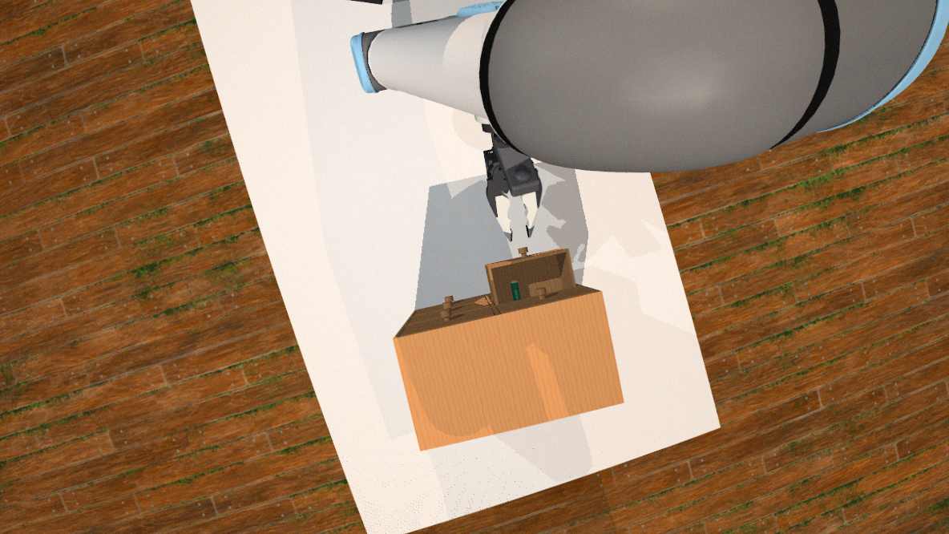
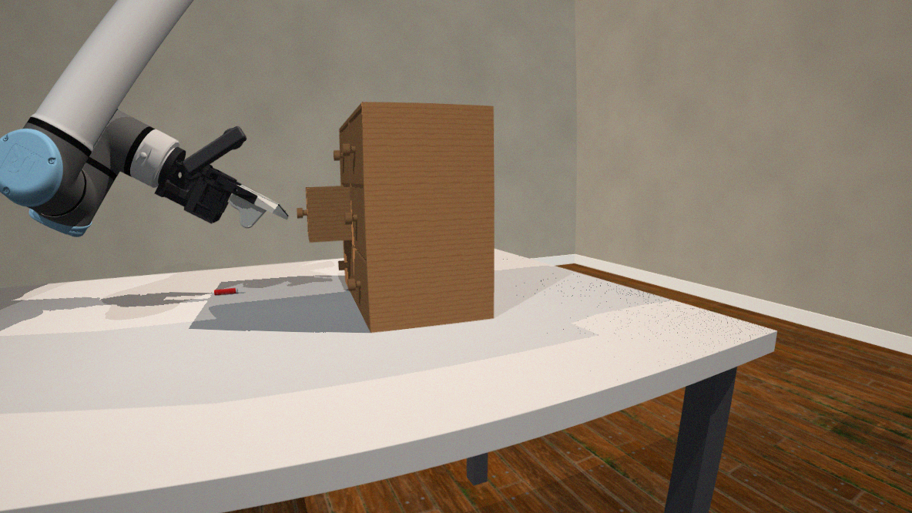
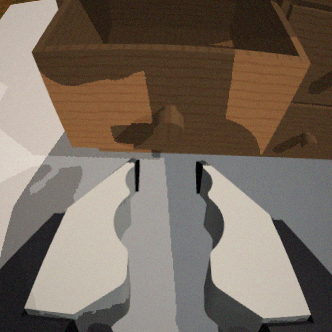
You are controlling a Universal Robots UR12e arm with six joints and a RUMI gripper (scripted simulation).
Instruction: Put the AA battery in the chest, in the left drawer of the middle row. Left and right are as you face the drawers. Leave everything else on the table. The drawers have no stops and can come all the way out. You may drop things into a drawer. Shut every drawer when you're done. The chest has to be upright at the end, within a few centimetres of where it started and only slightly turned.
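The wooden chest point(image 1: 507, 362) stands upright on the white table, and it also shows in the side view point(image 2: 420, 213). Its middle-row left drawer point(image 1: 531, 273) is pulled part way out. The green AA battery point(image 1: 514, 289) lies inside that drawer. My gripper point(image 1: 519, 232) hovers just in front of the drawer's knob point(image 1: 522, 251), level with it in the side view point(image 2: 280, 213). In the wrist view the fingertips stand a little apart, just short of the knob point(image 3: 169, 119), with nothing between them. The drawer front point(image 3: 170, 75) fills the top of that view.
A small red object point(image 2: 226, 290) lies on the table below my arm, to the left of the chest. The other drawers look shut, with knobs sticking out point(image 2: 344, 152). The arm's bulk hides the far end of the table in the overhead view.
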